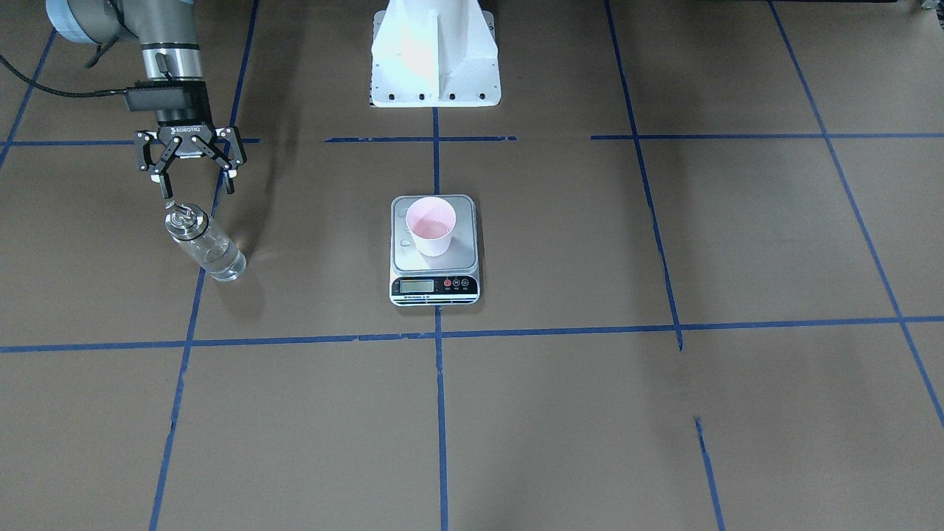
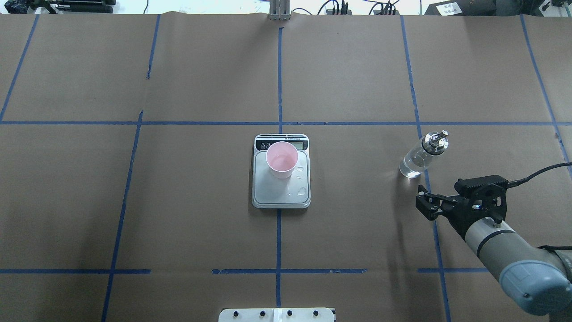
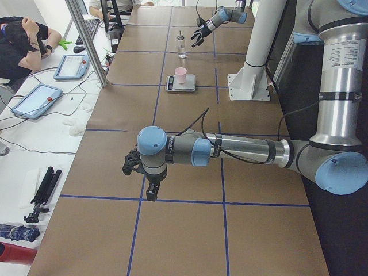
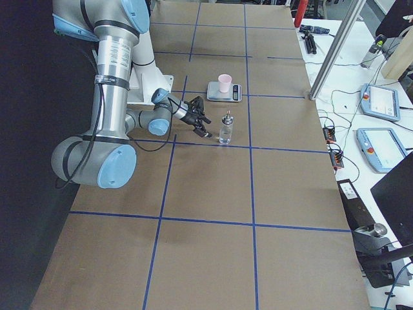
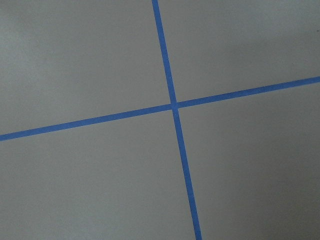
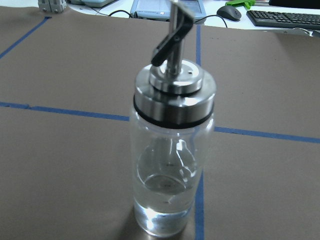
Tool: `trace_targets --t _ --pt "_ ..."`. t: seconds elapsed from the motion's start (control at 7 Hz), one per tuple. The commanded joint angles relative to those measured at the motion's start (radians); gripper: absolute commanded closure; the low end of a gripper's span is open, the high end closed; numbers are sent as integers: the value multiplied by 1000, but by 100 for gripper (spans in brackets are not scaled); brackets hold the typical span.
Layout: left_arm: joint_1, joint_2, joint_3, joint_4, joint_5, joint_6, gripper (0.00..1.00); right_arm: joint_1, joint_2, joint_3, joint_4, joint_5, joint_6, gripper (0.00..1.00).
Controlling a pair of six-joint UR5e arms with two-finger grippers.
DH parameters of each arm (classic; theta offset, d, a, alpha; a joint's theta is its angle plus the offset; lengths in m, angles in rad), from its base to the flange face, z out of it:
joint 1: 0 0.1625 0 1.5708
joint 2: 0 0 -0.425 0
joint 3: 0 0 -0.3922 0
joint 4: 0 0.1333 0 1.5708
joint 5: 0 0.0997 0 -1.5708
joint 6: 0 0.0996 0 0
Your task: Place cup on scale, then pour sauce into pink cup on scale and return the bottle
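Note:
The pink cup [image 1: 432, 225] stands on the silver plate of the scale [image 1: 435, 286] at mid-table, with a little clear liquid in it; both also show in the overhead view, cup [image 2: 282, 158] and scale [image 2: 268, 194]. The glass bottle [image 1: 205, 243] with its metal spout stands upright on the table, a little clear sauce [image 6: 165, 210] at its bottom. My right gripper [image 1: 198, 190] is open and empty, just on the robot's side of the bottle [image 2: 420, 156], not touching it. My left gripper [image 3: 144, 178] hangs over bare table at the far end; it is open.
A few water drops lie on the scale plate [image 2: 300, 191]. The white robot pedestal [image 1: 435, 59] stands behind the scale. Blue tape lines [image 5: 172, 105] cross the brown table. A seated person [image 3: 23, 40] and tablets [image 3: 34, 100] are beside the table.

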Motion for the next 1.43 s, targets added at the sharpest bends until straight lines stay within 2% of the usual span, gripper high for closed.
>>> trace_targets --t 0.0,0.29,0.57,0.71,0.86,1.0,1.14,1.29 --pt "0 0 -1 0 0 0 0 151 -24 21 0 196 -201 0" --pt "0 0 -1 -2 -27 0 0 390 -20 -28 15 428 -432 0" --pt "0 0 -2 -2 -28 0 0 695 -10 -140 69 783 -710 0" --pt "0 0 -4 -2 -29 0 0 862 14 -194 42 928 -859 0" --pt "0 0 -4 -2 -29 0 0 1011 66 -237 -77 1054 -941 0" --pt "0 0 -4 -2 -29 2 0 1126 156 -255 -303 1096 -1013 0" --pt "0 0 -4 -2 -29 2 0 1188 228 -263 -548 1139 -1126 0" --pt "0 0 -4 -2 -31 2 0 1240 243 -280 -651 1206 -1223 0"
